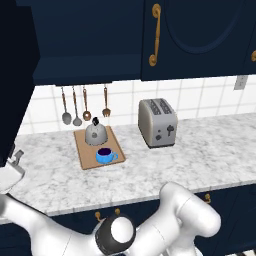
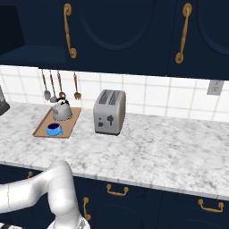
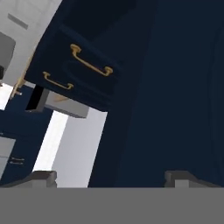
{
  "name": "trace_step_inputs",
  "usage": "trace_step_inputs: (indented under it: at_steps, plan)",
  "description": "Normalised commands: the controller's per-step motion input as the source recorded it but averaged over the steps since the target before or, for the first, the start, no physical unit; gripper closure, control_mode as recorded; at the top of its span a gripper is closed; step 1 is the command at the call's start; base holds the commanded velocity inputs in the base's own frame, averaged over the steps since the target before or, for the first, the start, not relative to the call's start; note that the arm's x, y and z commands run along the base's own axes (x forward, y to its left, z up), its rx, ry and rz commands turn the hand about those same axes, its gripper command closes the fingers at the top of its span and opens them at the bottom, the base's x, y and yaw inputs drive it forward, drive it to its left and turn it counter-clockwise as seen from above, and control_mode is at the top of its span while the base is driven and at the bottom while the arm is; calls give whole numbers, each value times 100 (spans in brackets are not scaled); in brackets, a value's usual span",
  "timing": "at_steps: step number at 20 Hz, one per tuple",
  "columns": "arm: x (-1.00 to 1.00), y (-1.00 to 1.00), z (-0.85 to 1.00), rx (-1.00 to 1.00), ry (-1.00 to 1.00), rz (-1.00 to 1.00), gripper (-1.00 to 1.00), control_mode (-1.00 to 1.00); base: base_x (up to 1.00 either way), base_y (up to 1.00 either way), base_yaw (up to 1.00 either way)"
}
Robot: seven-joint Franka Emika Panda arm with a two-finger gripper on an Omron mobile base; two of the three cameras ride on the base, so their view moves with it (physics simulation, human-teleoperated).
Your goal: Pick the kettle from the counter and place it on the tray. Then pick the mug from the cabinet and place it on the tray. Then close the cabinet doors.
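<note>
Even, soft rendered light, faint shadows, no glare, slightly coarse.

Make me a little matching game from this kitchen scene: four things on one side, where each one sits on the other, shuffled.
Things:
1. kettle
2. mug
3. toaster
4. spoons

Places:
A. hanging on the tiled wall
B. front part of the tray
C. back part of the tray
D. straight on the counter, right of the tray

Pairs: 1-C, 2-B, 3-D, 4-A
</note>
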Motion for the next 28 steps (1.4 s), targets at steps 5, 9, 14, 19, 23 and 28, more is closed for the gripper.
trace_step_inputs:
  at_steps: [5,9,14,19,23,28]
  plan:
    - [7,-59,24,2,-1,0,-100,-100,0,0,0]
    - [26,-69,20,4,0,0,-100,-100,0,0,0]
    - [38,-70,12,4,0,0,-100,-100,0,0,0]
    - [50,-69,15,6,1,0,-100,-100,0,0,0]
    - [59,-64,13,6,5,0,-100,-100,0,0,0]
    - [62,-60,7,4,6,0,-100,-100,0,0,0]
